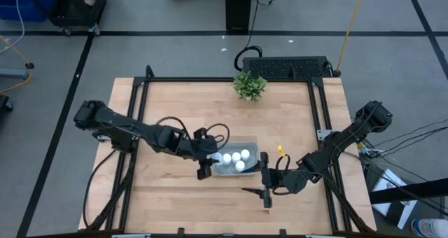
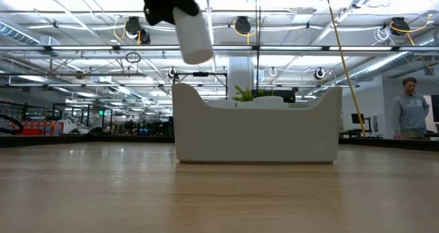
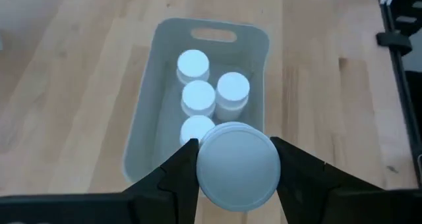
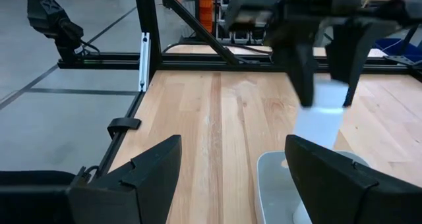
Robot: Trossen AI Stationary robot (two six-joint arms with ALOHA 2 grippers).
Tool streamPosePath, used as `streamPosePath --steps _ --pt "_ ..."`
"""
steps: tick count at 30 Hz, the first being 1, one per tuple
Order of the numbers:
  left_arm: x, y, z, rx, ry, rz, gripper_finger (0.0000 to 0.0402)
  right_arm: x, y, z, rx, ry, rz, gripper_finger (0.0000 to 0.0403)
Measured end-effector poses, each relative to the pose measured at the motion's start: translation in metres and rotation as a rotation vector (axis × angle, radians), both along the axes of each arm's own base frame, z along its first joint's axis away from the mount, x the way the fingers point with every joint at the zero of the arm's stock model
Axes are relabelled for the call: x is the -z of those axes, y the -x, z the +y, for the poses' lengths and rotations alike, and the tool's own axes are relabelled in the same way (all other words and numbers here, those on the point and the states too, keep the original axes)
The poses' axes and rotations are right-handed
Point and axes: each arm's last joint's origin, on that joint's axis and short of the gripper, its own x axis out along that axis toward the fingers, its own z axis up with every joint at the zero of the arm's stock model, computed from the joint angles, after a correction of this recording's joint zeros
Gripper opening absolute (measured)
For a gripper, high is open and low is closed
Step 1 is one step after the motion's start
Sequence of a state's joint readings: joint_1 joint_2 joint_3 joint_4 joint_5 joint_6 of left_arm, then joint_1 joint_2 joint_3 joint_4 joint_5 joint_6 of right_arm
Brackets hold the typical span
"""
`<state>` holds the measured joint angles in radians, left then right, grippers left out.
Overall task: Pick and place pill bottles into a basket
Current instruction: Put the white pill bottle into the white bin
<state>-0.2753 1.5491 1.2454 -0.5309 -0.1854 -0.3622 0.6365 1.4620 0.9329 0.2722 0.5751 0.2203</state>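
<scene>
The pale basket [image 1: 241, 169] stands mid-table and holds several white pill bottles [image 3: 198, 95], upright on its floor. My left gripper [image 1: 208, 162] is shut on one more white bottle [image 2: 194, 34], held above the basket's left end; the bottle also shows in the left wrist view [image 3: 234, 163] and the right wrist view [image 4: 321, 115]. My right gripper [image 1: 265, 185] is open and empty, high over the table by the basket's near right corner, its fingers [image 4: 142, 174] spread wide. My left gripper pinches the bottle between its two fingers, on opposite sides of its upper part [image 4: 326, 85]. The fingers [image 3: 179, 168] come from above, pointing down. The bottle hangs below them, slightly tilted, lifted clear above the basket's rim [image 2: 188, 89].
A small green plant [image 1: 250, 85] stands at the table's far edge. A black frame [image 1: 140, 112] runs along the table's sides. Bare wood lies left and near of the basket. A person [image 2: 409, 109] stands in the room beyond.
</scene>
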Motion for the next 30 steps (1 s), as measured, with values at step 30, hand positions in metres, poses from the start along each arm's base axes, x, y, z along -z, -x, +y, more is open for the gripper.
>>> streamPosePath --steps 30 --pt "0.065 -0.034 0.002 0.06 0.044 0.184 0.0165 0.001 0.0 0.0 0.001 0.002 0.007 0.0263"
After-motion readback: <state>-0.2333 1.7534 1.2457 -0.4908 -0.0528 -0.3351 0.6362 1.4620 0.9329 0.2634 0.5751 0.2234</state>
